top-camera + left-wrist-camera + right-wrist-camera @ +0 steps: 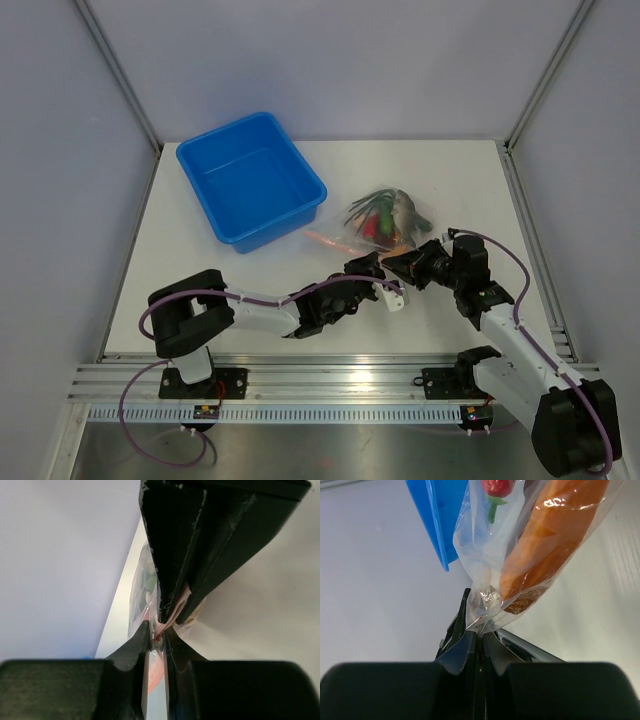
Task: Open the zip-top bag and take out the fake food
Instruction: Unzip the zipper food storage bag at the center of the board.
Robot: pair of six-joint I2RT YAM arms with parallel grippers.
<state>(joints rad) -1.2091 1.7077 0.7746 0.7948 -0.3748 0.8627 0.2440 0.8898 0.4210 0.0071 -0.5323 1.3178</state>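
The clear zip-top bag (385, 218) lies right of the middle of the table with the fake food (380, 215) inside: green pieces, a red one, an orange one. My left gripper (368, 268) is shut on the bag's near edge, by the pinkish-red zip strip (156, 665). My right gripper (398, 265) is shut on the same edge, facing the left one, tips almost touching. In the right wrist view the bag (485, 565) bunches into my shut jaws, with an orange piece (547, 535) and a red piece (496, 487) behind the plastic.
A blue plastic tub (250, 178) stands at the back left of the table, close to the bag; it shows in the right wrist view (437, 515). White enclosure walls surround the table. An aluminium rail (330, 380) runs along the near edge.
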